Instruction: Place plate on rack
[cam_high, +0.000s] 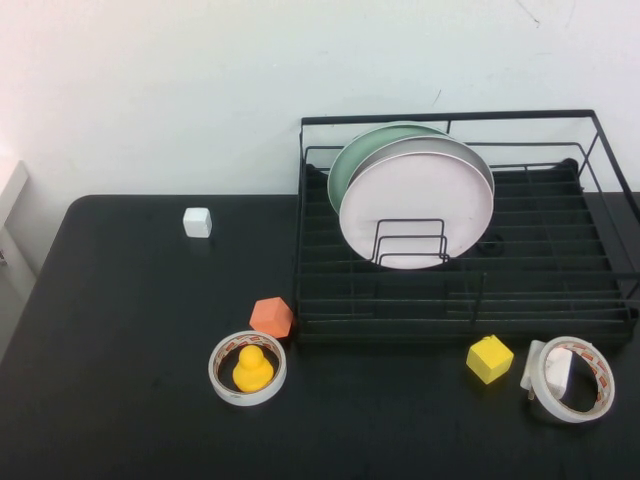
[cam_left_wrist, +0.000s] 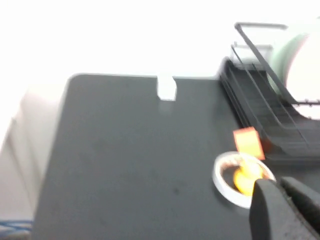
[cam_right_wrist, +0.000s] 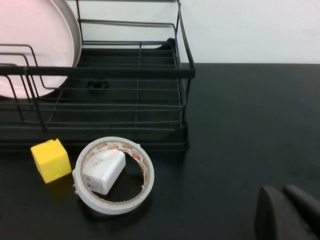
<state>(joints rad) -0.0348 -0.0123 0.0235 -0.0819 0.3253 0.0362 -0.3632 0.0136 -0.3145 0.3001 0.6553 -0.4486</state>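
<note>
Parking both arms near our edge of the table, we've got the left gripper (cam_left_wrist: 282, 202) and right gripper (cam_right_wrist: 290, 212) pressed together on nothing, while further back the pink plate (cam_high: 415, 205) stands upright in the rack (cam_high: 560, 300).
</note>
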